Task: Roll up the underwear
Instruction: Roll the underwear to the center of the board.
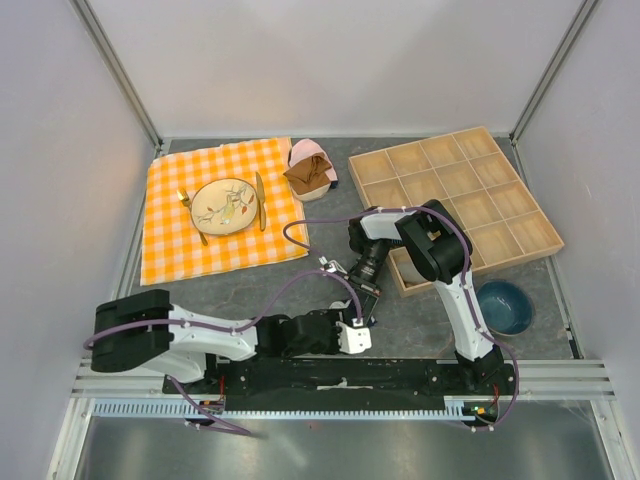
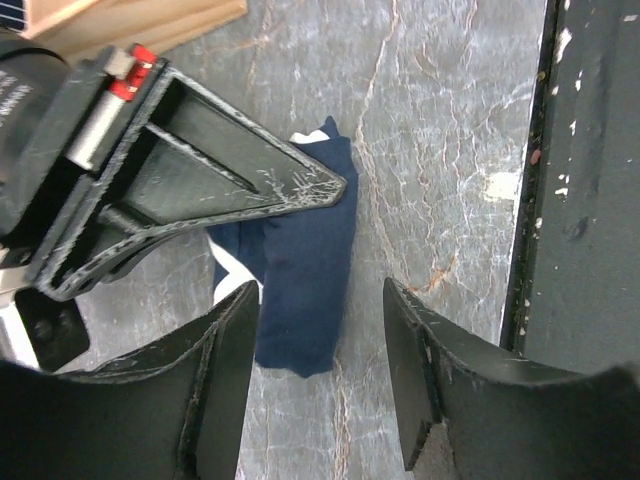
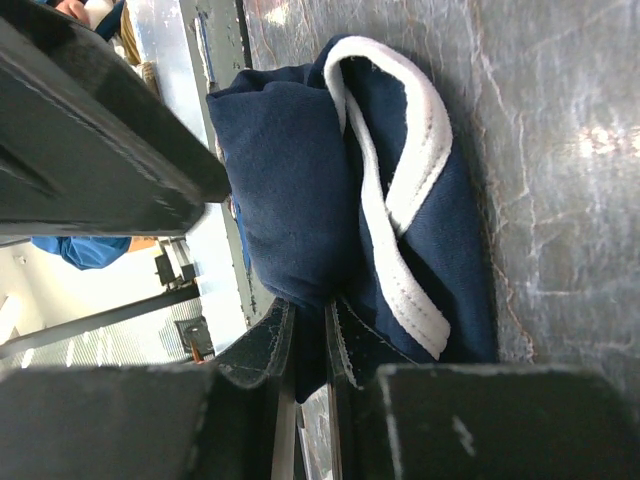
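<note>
Underwear (image 2: 300, 260), one small navy piece with a white trim, lies bunched on the grey stone table (image 2: 440, 150) close to the front rail, between the two grippers. The left gripper (image 2: 320, 300) hangs over its near end with jaws well apart, gripping nothing; I cannot tell whether a finger brushes the cloth. The right gripper (image 3: 305, 335) has its jaws nearly closed, pinching a fold of the navy cloth. Further back on the right sits one blue bowl (image 1: 504, 306), then one wooden tray (image 1: 552, 238) of compartments. Far left lies one orange checked cloth (image 1: 170, 240) carrying one plate (image 1: 212, 200), one fork (image 1: 192, 215) and one knife (image 1: 260, 200), and just beside it are one pink garment (image 1: 312, 152) and one brown garment (image 1: 305, 176).
</note>
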### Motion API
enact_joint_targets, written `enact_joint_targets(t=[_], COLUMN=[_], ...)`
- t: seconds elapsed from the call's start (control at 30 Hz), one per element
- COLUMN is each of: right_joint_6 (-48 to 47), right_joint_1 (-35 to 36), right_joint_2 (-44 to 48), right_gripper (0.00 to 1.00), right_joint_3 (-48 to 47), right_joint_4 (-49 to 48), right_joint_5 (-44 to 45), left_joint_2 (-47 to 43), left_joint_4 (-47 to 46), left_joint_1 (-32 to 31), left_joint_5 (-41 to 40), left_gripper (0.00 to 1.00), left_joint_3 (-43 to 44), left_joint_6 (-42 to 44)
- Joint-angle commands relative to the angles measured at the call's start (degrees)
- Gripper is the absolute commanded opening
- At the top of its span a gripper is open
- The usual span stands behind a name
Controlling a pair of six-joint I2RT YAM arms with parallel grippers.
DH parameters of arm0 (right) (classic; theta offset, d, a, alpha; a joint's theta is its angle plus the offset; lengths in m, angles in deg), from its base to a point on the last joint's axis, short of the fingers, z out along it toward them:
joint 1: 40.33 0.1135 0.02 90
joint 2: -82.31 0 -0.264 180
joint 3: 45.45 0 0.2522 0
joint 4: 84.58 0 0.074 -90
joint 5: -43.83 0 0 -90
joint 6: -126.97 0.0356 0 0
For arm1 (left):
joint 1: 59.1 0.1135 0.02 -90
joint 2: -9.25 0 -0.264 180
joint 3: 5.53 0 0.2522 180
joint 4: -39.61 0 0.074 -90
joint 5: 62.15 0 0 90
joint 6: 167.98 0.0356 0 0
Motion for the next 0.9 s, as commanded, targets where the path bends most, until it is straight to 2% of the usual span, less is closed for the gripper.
enact_joint_targets(t=[0.0,0.13,0.17,0.23,0.27,0.4,0.47,0.53,0.63,0.67,0.87], right_joint_6=[-1.8,-1.7,-1.8,-1.8,-1.9,-4.4,-5.4,-6.8,-7.1,-6.9,-6.1], right_joint_1=[0.3,0.2,0.2,0.3,0.3,0.3,0.1,-0.3,-1.3,-1.7,-5.2], right_joint_2=[-1.8,-1.8,-1.6,-1.2,-1.1,1.3,4.7,8.8,14.3,15.8,24.5], right_gripper=[0.17,0.18,0.18,0.19,0.19,0.24,0.32,0.41,0.46,0.47,0.51], right_joint_3=[0.3,0.3,0.4,0.4,0.3,0.3,0.3,0.4,1.8,2.4,7.0], right_joint_4=[-8.5,-8.5,-8.6,-8.6,-8.5,-7.9,-7.7,-8.0,-10.1,-11.1,-17.4], right_joint_5=[7.4,7.5,7.5,7.6,7.4,6.2,5.5,4.6,3.6,3.7,3.6], left_joint_2=[5.9,8.9,9.3,10.0,10.0,9.8,9.0,8.3,8.5,9.1,11.7], left_joint_4=[-0.3,0.4,0.7,2.2,2.6,4.9,6.2,6.9,7.2,7.5,6.5], left_joint_1=[-0.3,0.1,0.4,0.6,0.8,3.2,4.8,8.6,14.7,16.0,23.4], left_joint_5=[-1.4,-3.1,-3.0,-2.4,-2.3,2.5,6.9,10.9,21.1,25.4,36.9], left_gripper=[0.58,0.51,0.36,0.16,0.02,0.02,0.02,0.02,0.02,0.02,0.02], left_joint_3=[4.0,4.8,5.0,5.2,5.2,5.3,5.5,5.5,4.8,4.8,4.0], left_joint_6=[4.7,4.0,3.6,1.7,0.9,-5.3,-8.1,-12.6,-18.3,-20.4,-28.2])
